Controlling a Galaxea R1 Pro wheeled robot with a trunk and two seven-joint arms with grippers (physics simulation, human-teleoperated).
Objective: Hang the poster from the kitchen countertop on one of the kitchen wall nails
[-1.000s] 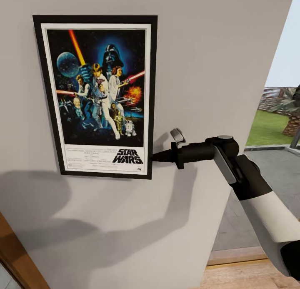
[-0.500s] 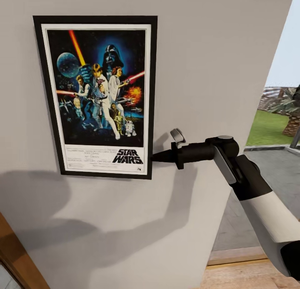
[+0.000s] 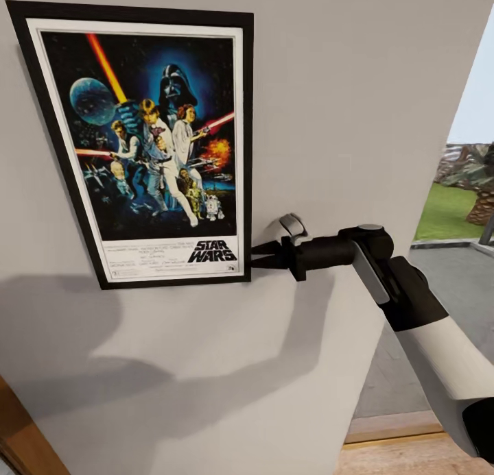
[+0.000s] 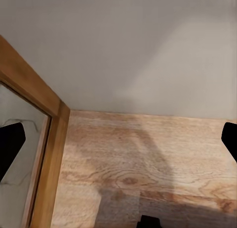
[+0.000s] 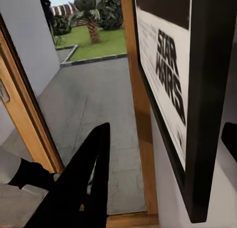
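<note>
The black-framed Star Wars poster (image 3: pixel 147 146) is against the grey wall (image 3: pixel 329 84), tilted with its top leaning out from the wall. My right gripper (image 3: pixel 255 256) is open at the frame's lower right edge, its two black tips slightly spread. In the right wrist view the frame's edge (image 5: pixel 210 104) stands between the spread fingers (image 5: pixel 96 164), which are apart from it. My left gripper (image 4: pixel 118 144) is open and holds nothing, above a wood floor (image 4: pixel 143 164). No nail is visible, and the kitchen countertop is out of view.
A wooden door frame (image 5: pixel 138 90) borders the wall's right end, with a paved yard (image 3: pixel 453 276) and lawn (image 3: pixel 453 208) outside. Another wood frame (image 4: pixel 44 134) with a pale panel stands by the left gripper. Arm shadows fall on the wall below the poster.
My right gripper, shut on the poster's lower right edge before, has opened. The poster has tilted, its top coming out from the wall while its lower right corner stays put. The arm has hardly moved.
</note>
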